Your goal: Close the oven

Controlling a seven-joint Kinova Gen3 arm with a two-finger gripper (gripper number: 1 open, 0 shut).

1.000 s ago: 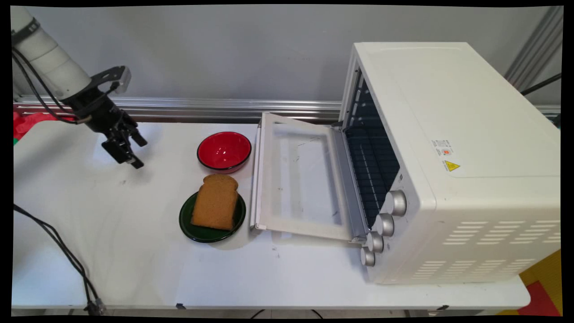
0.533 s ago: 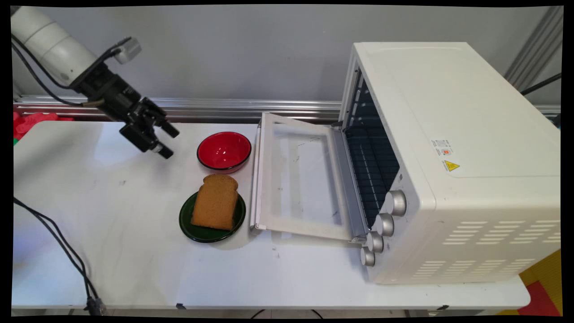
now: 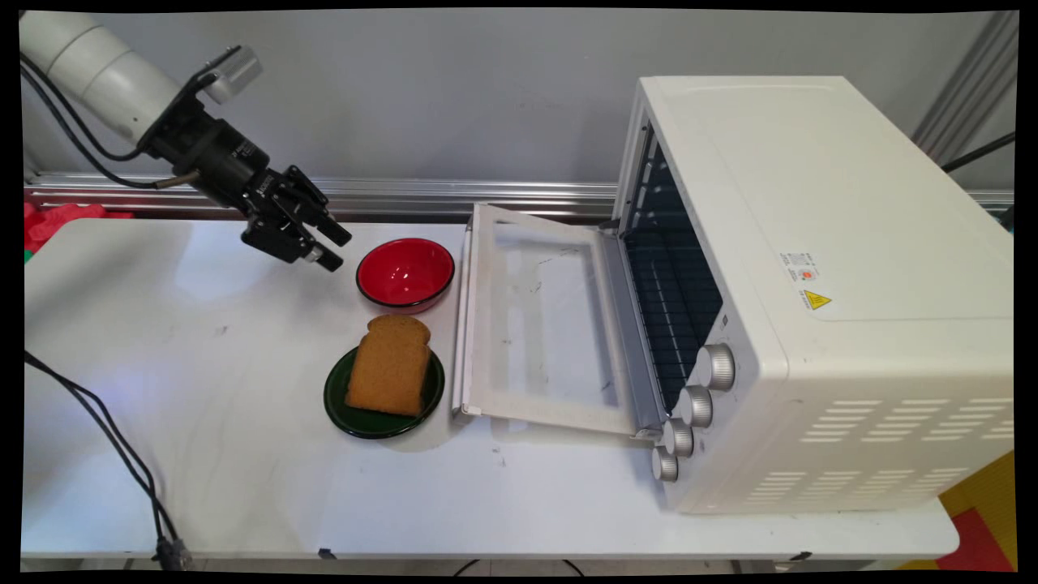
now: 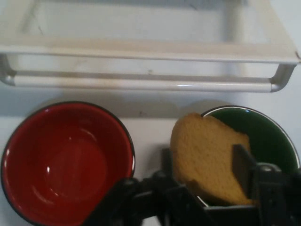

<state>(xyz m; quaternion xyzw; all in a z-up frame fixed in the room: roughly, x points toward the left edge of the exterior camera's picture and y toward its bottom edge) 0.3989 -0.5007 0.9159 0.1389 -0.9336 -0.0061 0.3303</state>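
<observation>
Fingers (image 3: 331, 248) of the gripper stand apart, holding nothing, above the counter (image 3: 203, 422). Nearest is the red bowl (image 3: 405, 274), just to their right; the bread slice (image 3: 389, 365) lies nearer the camera.

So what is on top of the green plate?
A slice of brown bread lies on the green plate. It covers most of the plate, so the middle of the plate cannot be seen. Only the rim shows around the slice.

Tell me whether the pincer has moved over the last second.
Yes. In the main view the pincer has swung rightward and up, from open table far left of the red bowl to just beside its left rim.
</observation>
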